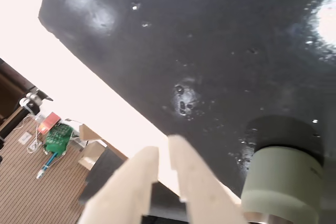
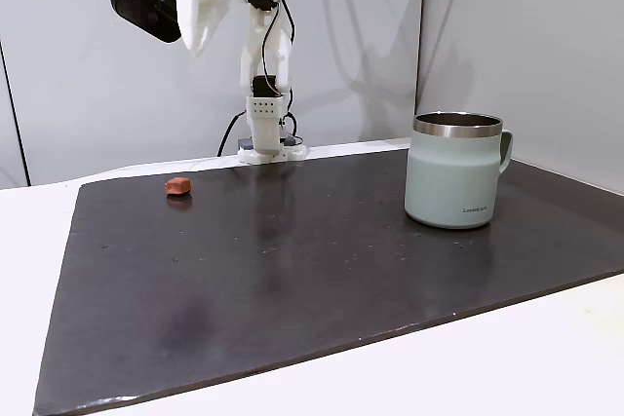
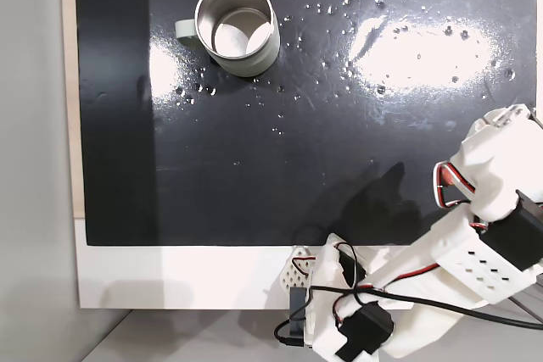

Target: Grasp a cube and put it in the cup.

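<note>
Raised high at the left of a fixed view, the gripper points down with its fingers together, holding nothing. Below it the cube lies on the dark mat, well apart from the cup standing upright at right. Grey walls stand behind.

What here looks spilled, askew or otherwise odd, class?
Small shiny droplets are scattered across the black mat beside the cup, like a spill. The cup stands upright and the cube lies flat; nothing is tipped.
</note>
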